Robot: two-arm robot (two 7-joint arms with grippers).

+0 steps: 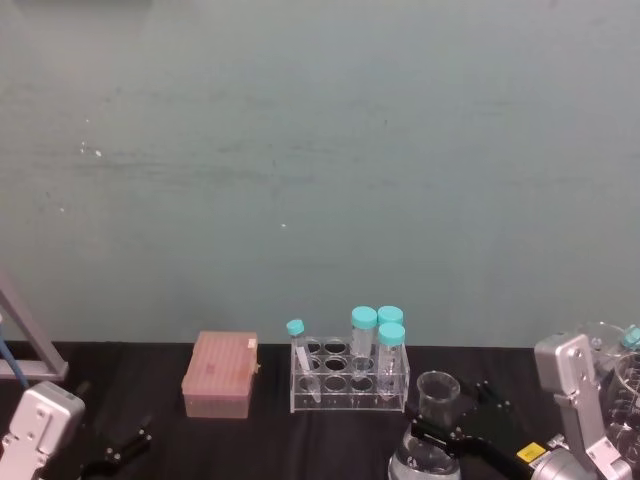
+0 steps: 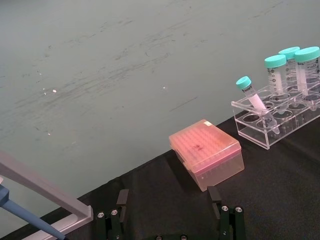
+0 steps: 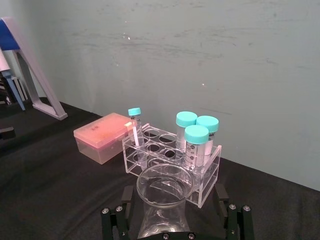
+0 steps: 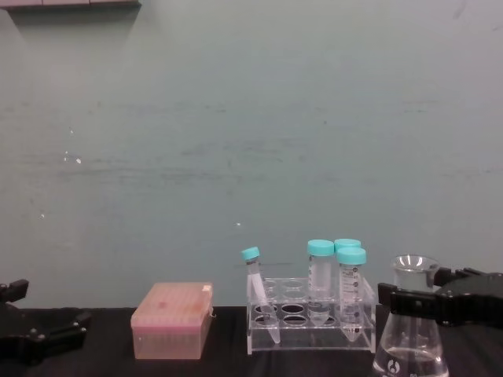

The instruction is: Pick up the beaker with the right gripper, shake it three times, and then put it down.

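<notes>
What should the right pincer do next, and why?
Probably close on the neck of the conical flask. The right pincer straddles that neck just below the flared rim. Its fingers stand apart on either side and do not appear to grip the glass yet.

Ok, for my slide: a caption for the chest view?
Right tool around the neck of the conical flask, beside a tube rack and pink tip box.

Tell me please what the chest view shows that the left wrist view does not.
The chest view adds the beaker with the right gripper at its neck, jaws open on either side. The left wrist view adds a grey stand. Both share the pink box, the tube rack and the idle left gripper, low at the robot's left.
</notes>
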